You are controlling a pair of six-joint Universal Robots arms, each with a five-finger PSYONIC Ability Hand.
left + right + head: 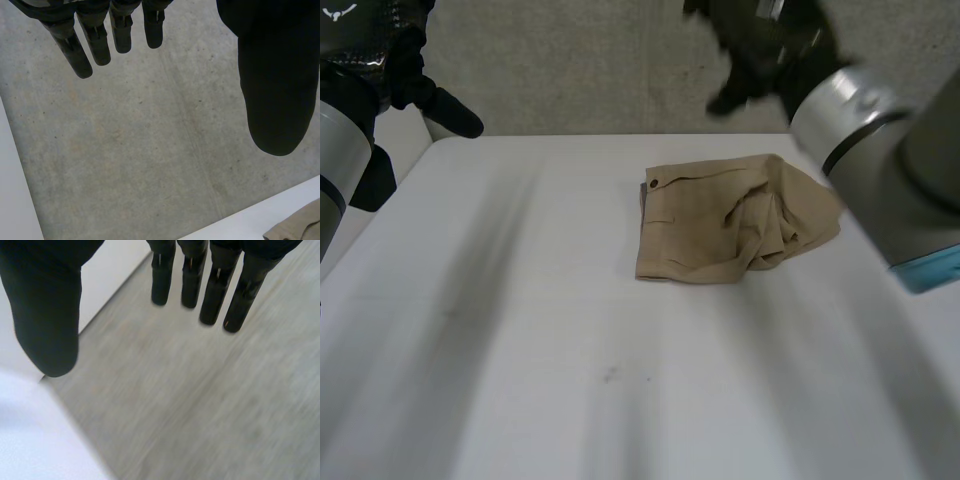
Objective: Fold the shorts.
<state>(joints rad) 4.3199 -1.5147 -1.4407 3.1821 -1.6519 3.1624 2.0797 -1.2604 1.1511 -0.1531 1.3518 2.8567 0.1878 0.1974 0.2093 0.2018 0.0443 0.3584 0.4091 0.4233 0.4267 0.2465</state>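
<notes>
The tan shorts [730, 218] lie folded into a rumpled bundle on the white table [570, 350], toward its far right. A corner of the shorts [295, 227] peeks in below my left hand's thumb in the left wrist view. My left hand [420, 85] hangs at the far left, beyond the table's back corner, fingers [100, 40] straight and empty over the concrete floor. My right hand [750, 55] is raised past the table's far edge, behind the shorts, with straight fingers [215, 290] and nothing in it.
Grey concrete floor [580, 70] lies beyond the table's far edge. My right arm's grey joint [890, 170] hangs over the table's right side, next to the shorts. The table's near and left parts are bare white surface.
</notes>
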